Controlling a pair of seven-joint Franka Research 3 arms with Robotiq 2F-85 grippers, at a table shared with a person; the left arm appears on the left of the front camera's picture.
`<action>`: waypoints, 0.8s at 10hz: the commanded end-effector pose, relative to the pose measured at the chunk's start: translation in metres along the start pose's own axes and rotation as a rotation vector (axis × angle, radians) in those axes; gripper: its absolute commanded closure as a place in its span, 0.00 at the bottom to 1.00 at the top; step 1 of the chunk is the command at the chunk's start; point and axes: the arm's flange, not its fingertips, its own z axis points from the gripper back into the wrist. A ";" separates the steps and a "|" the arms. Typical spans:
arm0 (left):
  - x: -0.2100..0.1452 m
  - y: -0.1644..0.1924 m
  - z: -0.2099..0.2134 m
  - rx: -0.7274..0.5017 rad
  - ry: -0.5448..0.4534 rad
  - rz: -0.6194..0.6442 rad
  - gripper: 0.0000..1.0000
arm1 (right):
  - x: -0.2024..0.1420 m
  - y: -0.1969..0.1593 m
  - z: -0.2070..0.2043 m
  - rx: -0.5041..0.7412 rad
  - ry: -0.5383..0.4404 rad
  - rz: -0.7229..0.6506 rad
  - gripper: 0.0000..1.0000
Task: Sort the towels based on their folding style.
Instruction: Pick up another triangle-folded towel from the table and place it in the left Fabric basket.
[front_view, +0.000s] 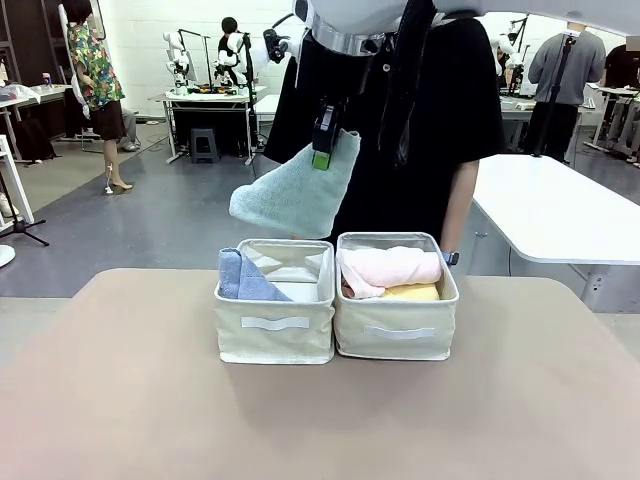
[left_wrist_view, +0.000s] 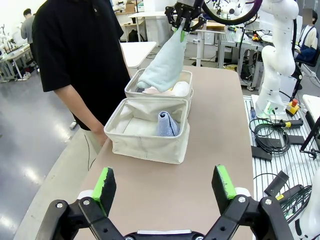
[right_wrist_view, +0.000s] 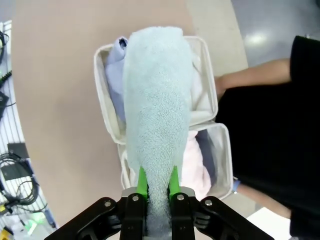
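A: Target towel, where?

B: The grey-green towel (front_view: 295, 195) is in the air, a cone of fuzzy terry with its narrow end up and its wide end hanging down. The wide end is above the far rim of the left basket (front_view: 275, 340), not touching it.

A: Held by?

B: The right gripper (front_view: 323, 150). Its green pads are pinched tight on the narrow tip, coming down from above.

A: Other arm?

B: The left gripper (left_wrist_view: 164, 182) has its fingers spread wide with nothing between them. It hovers high over the near left part of the table.

A: Basket contents?

B: The left basket has the lavender-blue towel (front_view: 245, 280), cone-folded, leaning in its left corner. The right basket (front_view: 398, 340) has the pink towel (front_view: 390, 268) rolled on top and the yellow towel (front_view: 412, 293) under it. Both baskets are soft cream fabric and boxy, each with a flat strap handle in front. They sit side by side, touching, mid-table.

A: Surface?

B: The table (front_view: 120, 400) is matte tan with a smooth top and rounded far corners.

A: Room?

B: A person (front_view: 420, 110) in a black tee stands at the far edge behind the baskets, one forearm down by the right basket. Beyond that there is a shiny grey floor (front_view: 180, 215), white tables (front_view: 550, 205) to the right, and workbenches and people far back.
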 end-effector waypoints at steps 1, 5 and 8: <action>-0.001 -0.003 0.000 0.007 0.020 -0.009 0.00 | -0.004 0.000 0.006 -0.003 0.008 -0.061 0.81; -0.001 -0.003 0.000 0.007 0.020 -0.009 0.00 | -0.004 0.000 0.006 -0.003 0.008 -0.061 0.81; -0.001 -0.003 0.000 0.007 0.020 -0.009 0.00 | 0.008 -0.043 -0.019 0.141 -0.005 -0.054 0.81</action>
